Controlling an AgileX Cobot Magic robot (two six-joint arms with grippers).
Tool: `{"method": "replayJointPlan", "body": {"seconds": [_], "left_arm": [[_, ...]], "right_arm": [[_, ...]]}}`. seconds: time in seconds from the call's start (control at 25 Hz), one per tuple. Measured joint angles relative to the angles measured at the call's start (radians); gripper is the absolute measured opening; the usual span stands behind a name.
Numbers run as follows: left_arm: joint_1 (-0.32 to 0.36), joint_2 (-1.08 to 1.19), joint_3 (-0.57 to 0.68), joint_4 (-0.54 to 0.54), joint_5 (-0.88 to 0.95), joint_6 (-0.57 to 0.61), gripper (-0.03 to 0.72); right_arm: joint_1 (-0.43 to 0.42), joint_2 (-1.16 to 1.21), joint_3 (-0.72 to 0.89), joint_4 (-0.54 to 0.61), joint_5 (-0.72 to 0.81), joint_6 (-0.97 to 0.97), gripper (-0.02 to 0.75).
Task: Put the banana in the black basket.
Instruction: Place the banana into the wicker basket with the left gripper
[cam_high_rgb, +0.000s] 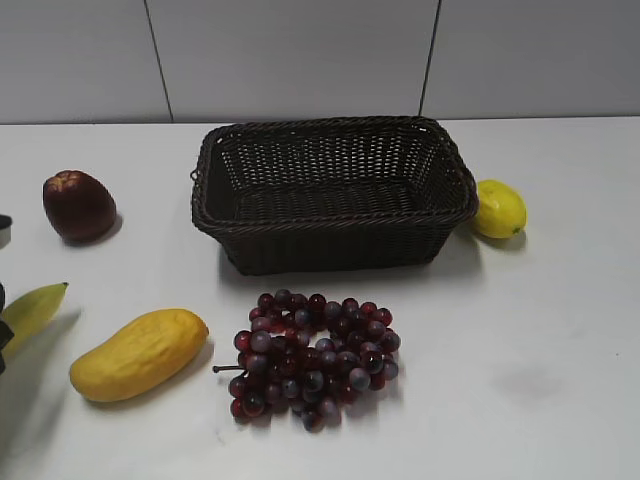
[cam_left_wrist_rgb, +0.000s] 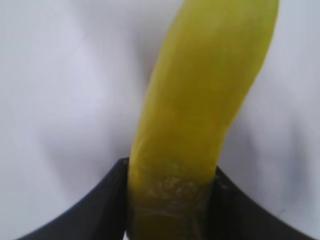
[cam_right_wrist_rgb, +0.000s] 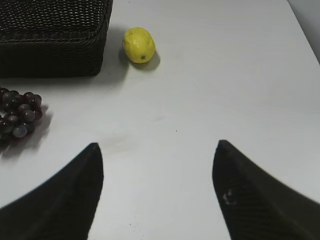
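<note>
Left wrist view: my left fingers (cam_left_wrist_rgb: 100, 200) clamp the banana (cam_left_wrist_rgb: 200, 100).
My right fingers (cam_right_wrist_rgb: 65, 195) are spread; the basket (cam_high_rgb: 330, 240) sits well apart.

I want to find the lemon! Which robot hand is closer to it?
Right. The right gripper hangs open over bare table with the lemon ahead of it, beside the black basket. The left gripper is far across the table, clamped on the banana.

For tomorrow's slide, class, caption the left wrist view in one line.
Left tool shut on the banana, held above the white table.
</note>
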Motion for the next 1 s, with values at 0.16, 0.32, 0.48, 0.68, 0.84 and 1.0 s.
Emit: {"method": "replayJointPlan", "body": {"seconds": [0.16, 0.32, 0.48, 0.68, 0.84, 1.0], "left_arm": [[0.0, -0.1, -0.013, -0.001, 0.025, 0.0, 0.402], [0.0, -0.155, -0.131, 0.013, 0.131, 0.0, 0.402], [0.0, -0.16, -0.326, 0.036, 0.234, 0.018, 0.402], [-0.036, -0.159, -0.563, 0.073, 0.262, 0.062, 0.402], [-0.129, -0.122, -0.718, 0.154, 0.267, 0.072, 0.402], [-0.254, -0.045, -0.84, 0.269, 0.271, 0.074, 0.402]], "right_arm": [[0.0, 0.0, 0.0, 0.0, 0.0, 0.0, 0.519], [0.0, 0.0, 0.0, 0.0, 0.0, 0.0, 0.519], [0.0, 0.0, 0.0, 0.0, 0.0, 0.0, 0.519], [0.0, 0.0, 0.0, 0.0, 0.0, 0.0, 0.519], [0.0, 0.0, 0.0, 0.0, 0.0, 0.0, 0.519], [0.0, 0.0, 0.0, 0.0, 0.0, 0.0, 0.519]]}}
